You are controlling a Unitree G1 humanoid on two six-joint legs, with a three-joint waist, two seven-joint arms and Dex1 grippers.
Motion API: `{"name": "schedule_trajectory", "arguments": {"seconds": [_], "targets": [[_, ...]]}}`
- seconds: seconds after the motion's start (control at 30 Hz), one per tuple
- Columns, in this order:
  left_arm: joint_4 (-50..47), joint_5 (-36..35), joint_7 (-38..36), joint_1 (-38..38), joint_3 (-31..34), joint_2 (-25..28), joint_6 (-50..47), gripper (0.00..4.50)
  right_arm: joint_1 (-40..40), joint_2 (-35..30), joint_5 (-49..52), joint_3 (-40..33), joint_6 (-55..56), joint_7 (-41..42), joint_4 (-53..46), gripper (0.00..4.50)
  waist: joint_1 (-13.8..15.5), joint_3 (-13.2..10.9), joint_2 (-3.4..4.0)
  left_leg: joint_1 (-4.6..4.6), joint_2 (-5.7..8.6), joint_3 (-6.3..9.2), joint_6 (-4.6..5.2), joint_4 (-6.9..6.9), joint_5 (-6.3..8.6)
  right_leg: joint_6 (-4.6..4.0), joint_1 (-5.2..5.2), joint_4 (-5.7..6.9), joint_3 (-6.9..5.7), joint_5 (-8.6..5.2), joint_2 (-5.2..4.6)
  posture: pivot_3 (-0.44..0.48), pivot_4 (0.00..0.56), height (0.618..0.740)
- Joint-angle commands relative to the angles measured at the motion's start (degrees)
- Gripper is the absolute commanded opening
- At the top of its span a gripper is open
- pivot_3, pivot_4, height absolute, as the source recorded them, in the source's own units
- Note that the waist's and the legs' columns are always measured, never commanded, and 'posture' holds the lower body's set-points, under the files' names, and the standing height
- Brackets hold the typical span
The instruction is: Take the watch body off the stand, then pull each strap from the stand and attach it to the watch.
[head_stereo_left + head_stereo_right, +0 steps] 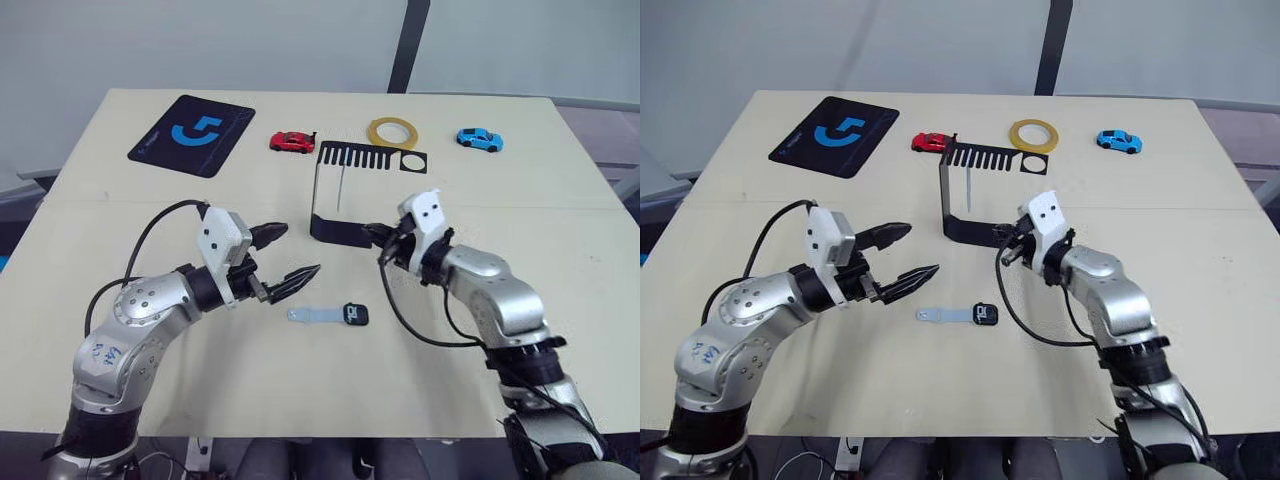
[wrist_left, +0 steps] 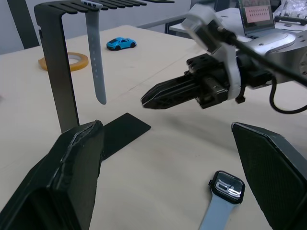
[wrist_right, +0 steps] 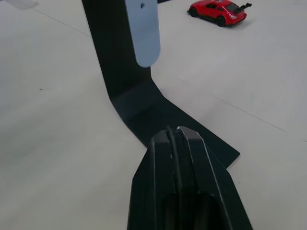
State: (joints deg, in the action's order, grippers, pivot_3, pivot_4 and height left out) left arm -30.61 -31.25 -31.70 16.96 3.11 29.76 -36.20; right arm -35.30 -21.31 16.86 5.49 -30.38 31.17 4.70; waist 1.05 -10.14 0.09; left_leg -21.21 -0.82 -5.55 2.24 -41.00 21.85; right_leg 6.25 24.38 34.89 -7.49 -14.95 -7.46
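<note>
We are seeing the small square black watch body point(image 1: 355, 314) lying flat at lower centre of the pale table point(image 1: 560, 330), one pale grey-blue strap point(image 1: 312, 315) already joined to it, with open tabletop all around. The thin black sheet-metal stand point(image 1: 325, 195) is standing at centre, the second grey-blue strap point(image 2: 97, 57) hanging from its comb top. Our left gripper point(image 1: 287, 258) is hovering left of the watch, fingers spread and holding nothing. Our right gripper point(image 1: 372, 233) is reaching over the stand's base, fingers pressed together, empty.
</note>
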Motion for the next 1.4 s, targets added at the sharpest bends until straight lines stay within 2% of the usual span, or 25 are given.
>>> {"name": "schedule_trajectory", "arguments": {"seconds": [0.03, 0.3, 0.5, 0.67, 0.83, 1.13, 1.23, 1.3, 1.4], "targets": [[-2.21, 0.83, 1.97, 0.07, -0.99, -1.11, 0.52, 4.50, -2.82, 1.37, -2.89, 0.35, 4.10, -0.53, 5.93, 0.07, -0.13, 0.00, 0.00, 0.00, -0.01, 0.00, 0.00, 0.01, 0.00, 0.00, 0.00, 0.00, 0.00, 0.00, 0.00, 0.000, 0.150, 0.732], [-3.09, 2.57, 5.40, -0.15, -2.42, -2.51, -0.07, 4.50, -5.91, 3.60, -6.75, 1.20, 7.06, 0.45, 15.01, 0.07, -1.37, 0.00, 0.00, -0.01, -0.07, 0.04, -0.01, 0.04, -0.01, 0.00, 0.00, 0.01, -0.04, 0.00, 0.02, 0.000, 0.150, 0.732], [-2.99, 4.59, 9.03, 1.34, -4.22, -4.76, -1.22, 4.50, -6.45, 4.58, -8.18, 0.90, 6.01, 0.29, 17.86, 0.07, -1.27, 0.00, 0.00, 0.00, -0.11, 0.05, -0.02, 0.03, -0.01, 0.00, 0.00, 0.03, -0.02, 0.00, 0.00, 0.000, 0.150, 0.732], [-1.89, 9.33, 13.56, 4.30, -8.84, -8.82, -1.22, 4.50, -5.91, 4.98, -8.68, 1.40, 5.34, 0.72, 17.54, 0.07, -1.23, 0.00, 0.00, 0.00, -0.10, 0.07, -0.02, 0.02, -0.01, 0.00, -0.01, 0.05, -0.02, 0.00, -0.01, 0.000, 0.150, 0.732], [0.66, 16.66, 20.39, 6.80, -14.36, -15.03, -0.33, 4.50, -5.00, 5.09, -8.95, 1.97, 4.30, 0.93, 16.34, 0.07, -1.29, 0.01, 0.01, 0.02, -0.10, 0.04, -0.02, 0.03, -0.01, 0.00, -0.01, 0.05, -0.01, 0.00, 0.01, 0.000, 0.150, 0.732], [5.26, 25.07, 27.17, 8.59, -16.67, -22.51, 2.52, 4.50, -3.96, 4.80, -9.79, 2.50, 2.27, 1.22, 13.83, 0.07, -1.21, 0.01, 0.00, 0.02, -0.11, 0.03, -0.02, 0.03, -0.02, 0.00, -0.01, 0.06, -0.01, 0.00, 0.00, 0.000, 0.150, 0.732], [6.46, 26.33, 27.39, 9.11, -16.93, -24.19, 3.99, 3.65, -3.76, 4.84, -9.87, 2.45, 1.90, 1.30, 13.54, 0.00, -1.18, 0.01, 0.00, 0.01, -0.10, 0.03, -0.02, 0.02, -0.02, 0.00, -0.01, 0.05, -0.01, 0.00, -0.03, 0.000, 0.150, 0.732], [7.50, 26.95, 27.71, 9.61, -16.75, -25.37, 4.73, 2.84, -3.82, 4.95, -9.95, 2.52, 1.96, 1.35, 13.83, 0.00, -1.14, 0.01, 0.00, 0.01, -0.11, 0.04, -0.02, 0.02, -0.02, 0.00, -0.01, 0.05, -0.02, 0.00, -0.03, 0.000, 0.150, 0.732], [9.21, 28.40, 28.56, 10.30, -16.40, -26.58, 6.02, 2.84, -3.95, 5.14, -10.08, 2.61, 2.28, 1.30, 14.40, 0.00, -1.20, 0.02, -0.01, 0.01, -0.10, 0.03, -0.01, 0.02, -0.02, 0.00, -0.01, 0.05, -0.02, 0.00, -0.03, 0.000, 0.150, 0.732]]}}
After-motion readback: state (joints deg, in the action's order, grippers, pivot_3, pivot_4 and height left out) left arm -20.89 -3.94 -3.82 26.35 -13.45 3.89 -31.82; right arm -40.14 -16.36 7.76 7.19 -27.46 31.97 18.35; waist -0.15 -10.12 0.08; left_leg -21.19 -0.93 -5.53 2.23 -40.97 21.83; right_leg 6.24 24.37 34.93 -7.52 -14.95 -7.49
